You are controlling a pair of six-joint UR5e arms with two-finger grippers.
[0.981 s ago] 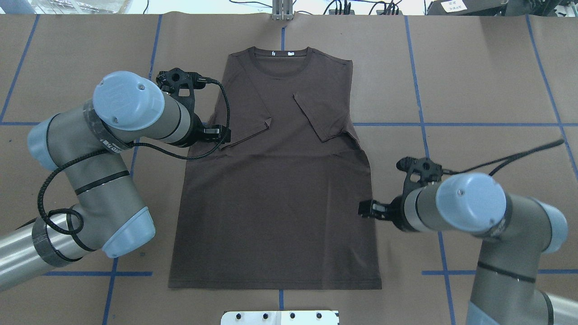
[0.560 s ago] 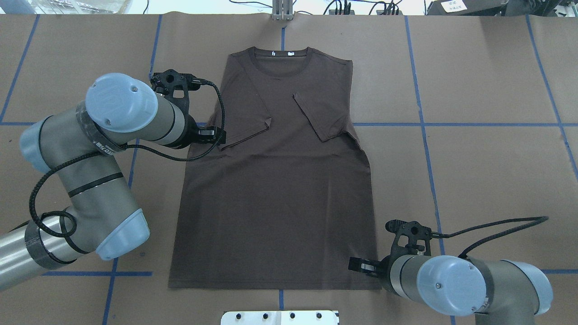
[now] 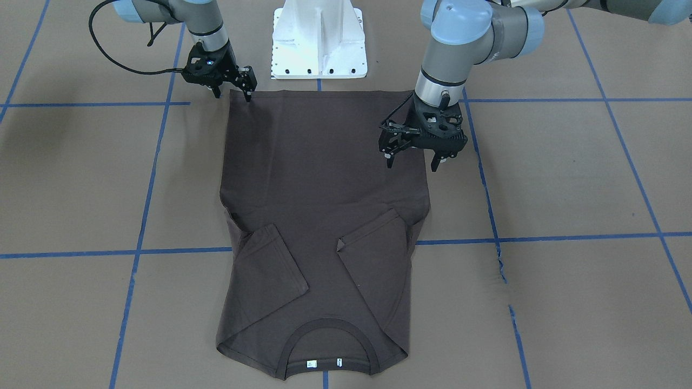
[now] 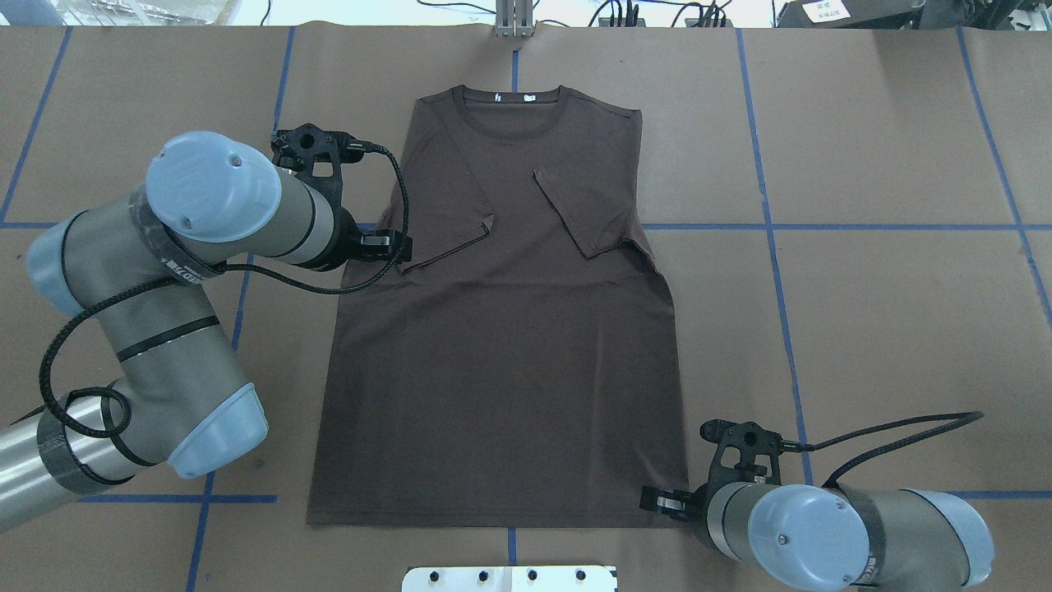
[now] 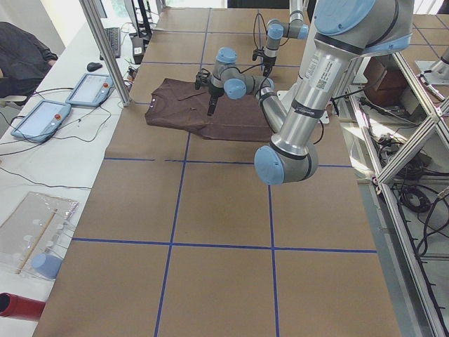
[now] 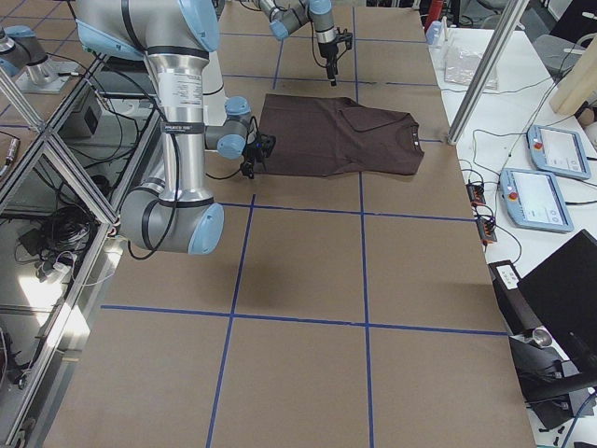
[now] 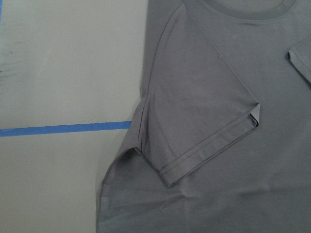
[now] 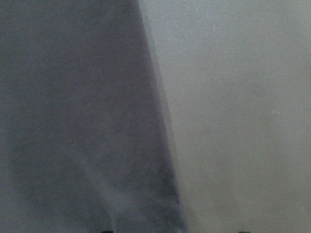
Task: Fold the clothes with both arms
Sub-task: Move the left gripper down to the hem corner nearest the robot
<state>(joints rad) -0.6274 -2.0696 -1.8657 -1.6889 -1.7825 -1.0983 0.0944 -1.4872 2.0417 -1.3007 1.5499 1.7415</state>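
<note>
Nearest me, my right gripper (image 3: 232,93) is spread open at the hem corner of the dark brown T-shirt (image 3: 319,178), which lies flat on the table (image 3: 567,178) with its sleeves folded in. Farther out, my left gripper (image 3: 411,161) hangs open above its side edge.

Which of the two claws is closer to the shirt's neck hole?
Left. The left gripper hangs at the shirt's side edge, near a folded sleeve. The right gripper is at the bottom end, farthest from the collar.
</note>
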